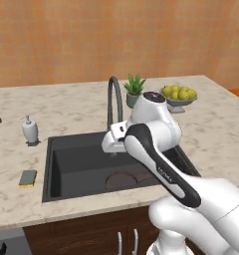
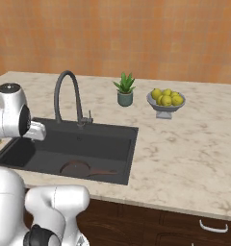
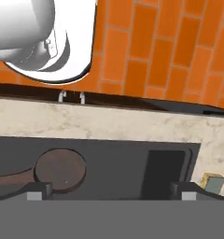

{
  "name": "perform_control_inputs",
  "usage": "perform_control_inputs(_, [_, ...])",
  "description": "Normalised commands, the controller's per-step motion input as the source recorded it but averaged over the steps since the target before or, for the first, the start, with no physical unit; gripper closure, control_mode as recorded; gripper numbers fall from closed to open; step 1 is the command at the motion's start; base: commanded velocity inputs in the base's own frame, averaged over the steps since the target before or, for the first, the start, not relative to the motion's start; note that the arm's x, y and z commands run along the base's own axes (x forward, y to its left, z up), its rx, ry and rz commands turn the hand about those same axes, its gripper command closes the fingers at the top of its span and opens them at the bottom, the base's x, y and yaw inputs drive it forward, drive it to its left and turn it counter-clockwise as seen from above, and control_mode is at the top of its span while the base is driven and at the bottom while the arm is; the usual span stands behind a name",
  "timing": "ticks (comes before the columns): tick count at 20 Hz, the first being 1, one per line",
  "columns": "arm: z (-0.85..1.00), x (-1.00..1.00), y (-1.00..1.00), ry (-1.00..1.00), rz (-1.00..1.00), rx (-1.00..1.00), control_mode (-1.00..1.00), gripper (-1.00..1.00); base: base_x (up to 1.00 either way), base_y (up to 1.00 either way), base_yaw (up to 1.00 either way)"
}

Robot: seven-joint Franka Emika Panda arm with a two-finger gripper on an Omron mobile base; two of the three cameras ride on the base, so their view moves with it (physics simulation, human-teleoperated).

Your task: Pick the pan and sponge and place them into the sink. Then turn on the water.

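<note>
Currently positioned above the large matte black rectangular sink [image 1: 59, 164]; claw [image 3: 109, 189] spread apart, gripping nothing. Round dark brown frying pan [image 2: 78, 168] lying flat on the sink floor, handle pointing right in the right base view. Small yellow sponge with grey-green top [image 1: 28, 178] resting on the marble bench [image 1: 211, 134], just beside the sink's left rim. Tall dark grey gooseneck faucet [image 2: 67, 93] standing behind the sink.

Pan [image 3: 60, 169]: lay flat on the floor of the sink [image 3: 123, 154], handle running off the left edge. Sponge [image 3: 213, 182]: sat on the marble counter [image 3: 109, 122] just outside the sink's corner. Gripper [image 3: 109, 192]: fingertips [image 3: 38, 191] spread wide apart, nothing between them. Brick-patterned floor [image 3: 156, 51] beyond the counter.
</note>
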Motion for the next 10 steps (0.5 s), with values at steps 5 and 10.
perform_control_inputs(5, [-0.33,0.16,1.00,0.00,0.12,-0.08,-1.00,-1.00,0.00,0.00,0.00])
perform_control_inputs(10, [-0.42,0.71,1.00,0.00,0.04,-0.06,-1.00,-1.00,0.00,0.00,0.00])
